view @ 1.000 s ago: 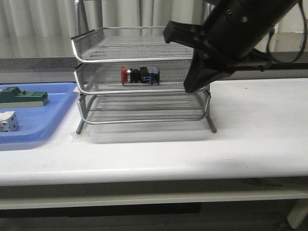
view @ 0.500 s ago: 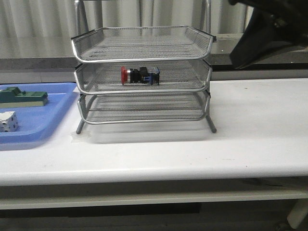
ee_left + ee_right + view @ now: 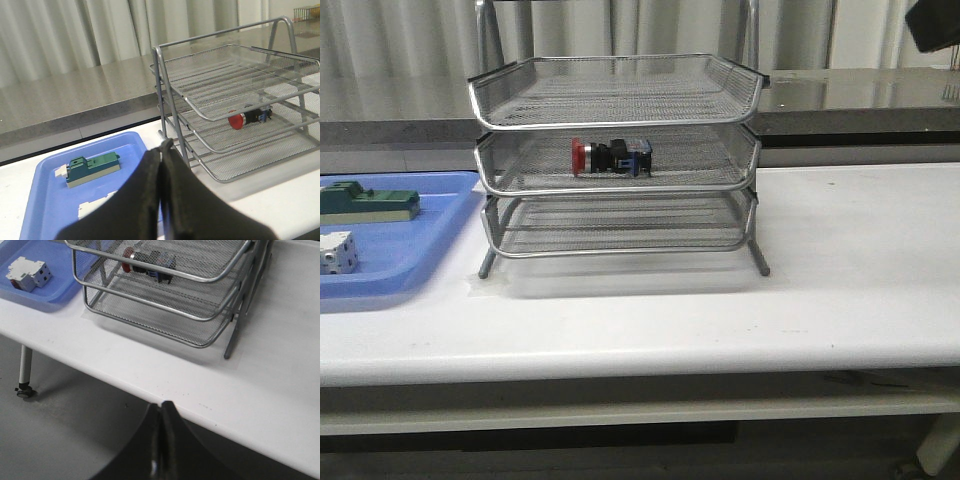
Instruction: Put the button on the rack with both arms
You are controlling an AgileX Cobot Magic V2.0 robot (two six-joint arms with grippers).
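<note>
The button (image 3: 610, 157) lies on its side in the middle tier of the rack (image 3: 616, 160), red head toward the table's left edge. Both grippers are clear of the rack: the left gripper (image 3: 161, 150) has its fingers clenched together on nothing, and the right gripper (image 3: 161, 410) likewise. A blue tray (image 3: 430, 240) beside the rack holds a green block (image 3: 368, 203) and a white cube (image 3: 338, 252).

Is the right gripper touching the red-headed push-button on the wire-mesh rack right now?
Apart. Right wrist view: the shut right gripper hangs off the table edge, far from the button in the rack.
</note>
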